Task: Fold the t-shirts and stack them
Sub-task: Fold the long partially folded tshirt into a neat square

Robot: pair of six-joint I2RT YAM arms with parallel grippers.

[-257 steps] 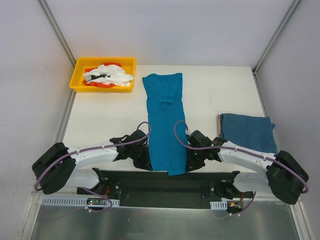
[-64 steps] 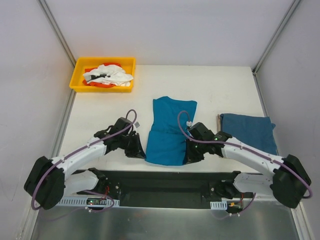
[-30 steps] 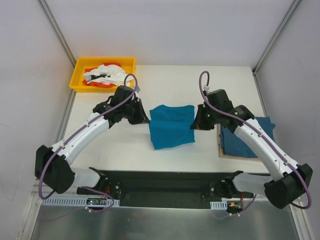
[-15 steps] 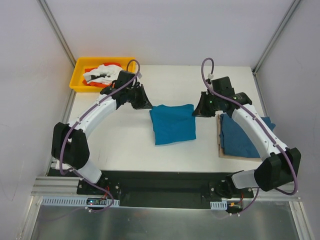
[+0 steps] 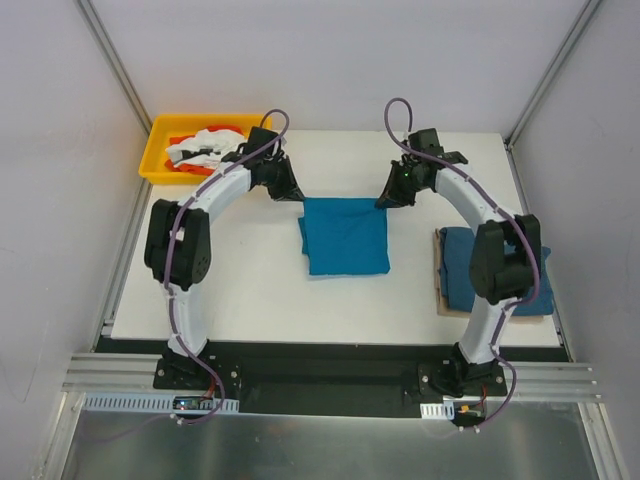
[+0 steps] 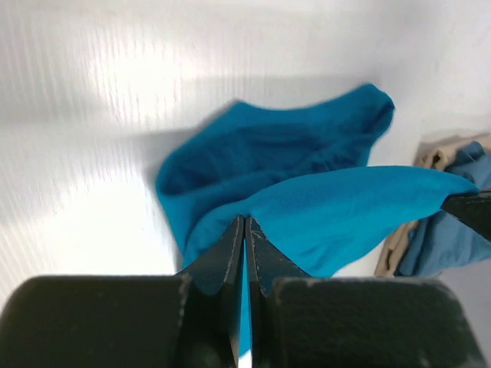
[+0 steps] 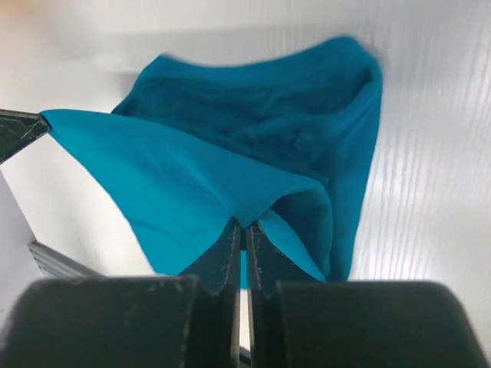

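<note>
Centre t-shirt (image 5: 345, 238): teal, mid-table, already a compact rectangle several layers thick. Its far edge is lifted and stretched between the two grippers, and the wrist views show the top layer raised off the layers under it.

Stacked t-shirt (image 5: 500, 265): darker blue, folded, lies at the right side of the table on a tan board (image 5: 440, 292), well apart from the centre one.

Left gripper (image 5: 292, 192): fingers pressed together on the far-left corner of the centre t-shirt. Right gripper (image 5: 386, 199): fingers pressed together on the far-right corner.

Progress, as a judgement: one shirt is done and placed, and the second is late in its folding. What is left is to lay the held edge down, let go, and carry the shirt onto the one at the right.

Room: plain grey wall panels (image 5: 320, 60) with metal corner posts (image 5: 112, 70).

Table (image 5: 230, 290): white, flat, matte.

Yellow tray (image 5: 190, 178): sits at the far-left corner and holds white and orange cloths (image 5: 210, 148). I can't tell whether those are shirts still waiting.
</note>
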